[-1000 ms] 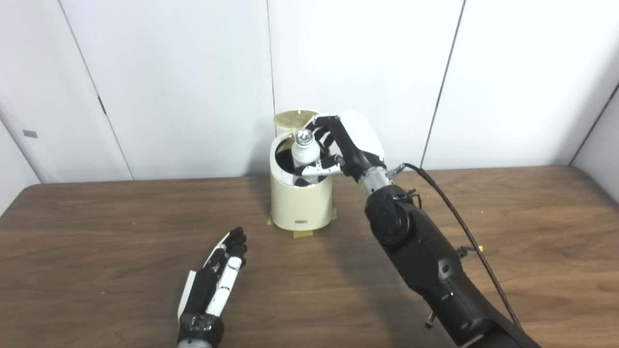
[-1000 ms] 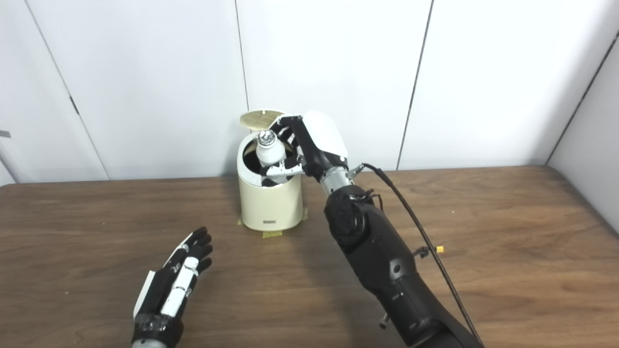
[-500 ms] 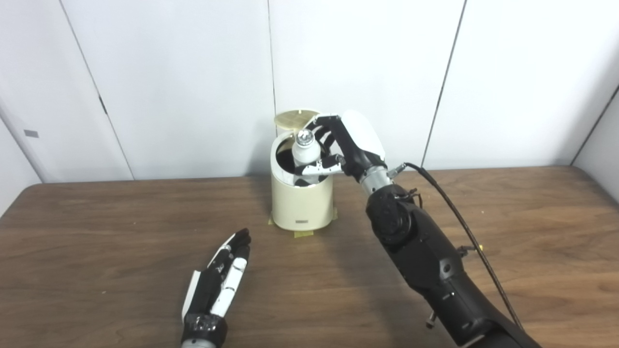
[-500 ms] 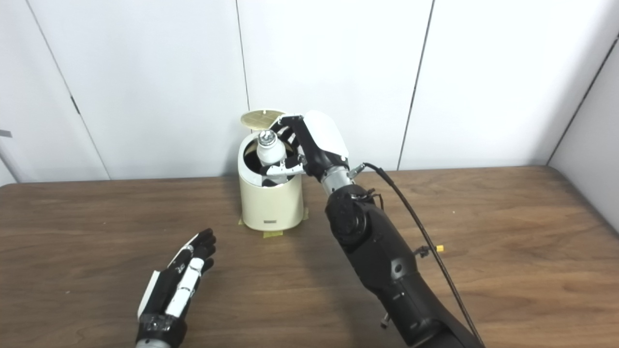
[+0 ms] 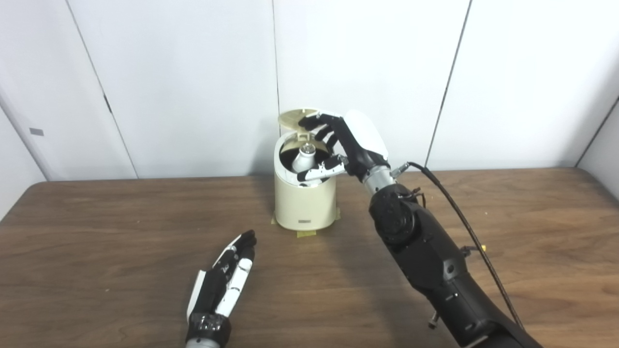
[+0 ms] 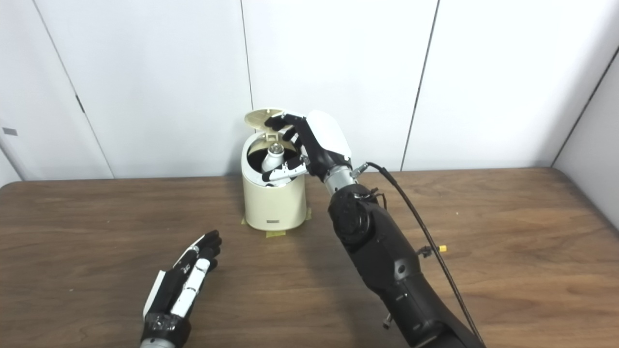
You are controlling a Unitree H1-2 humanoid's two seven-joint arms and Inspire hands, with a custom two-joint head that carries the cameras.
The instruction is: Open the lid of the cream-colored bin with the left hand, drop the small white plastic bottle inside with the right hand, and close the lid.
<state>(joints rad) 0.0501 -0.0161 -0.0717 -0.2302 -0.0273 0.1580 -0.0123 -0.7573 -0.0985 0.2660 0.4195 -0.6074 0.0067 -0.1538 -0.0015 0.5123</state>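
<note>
Lid [image 5: 294, 117] is up, bottle [image 5: 304, 157] sits tilted inside the bin [image 5: 304, 208] mouth, so drop looks done; only closing is left. Right hand [image 5: 346, 145] hovers over the opening, fingers spread, holding nothing, bottle just below its fingers. Left hand [image 5: 223, 280] hovers open and empty above the tabletop [image 5: 121, 251], well apart from the bin.

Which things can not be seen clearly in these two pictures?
- Lower part of the white bottle: hidden by the wall of the cream bin in both views.
- Whether the right hand touches the bottle: unclear; its fingers look spread.
- Bin's label: too small to read.
- Left hand's palm: faces away.
</note>
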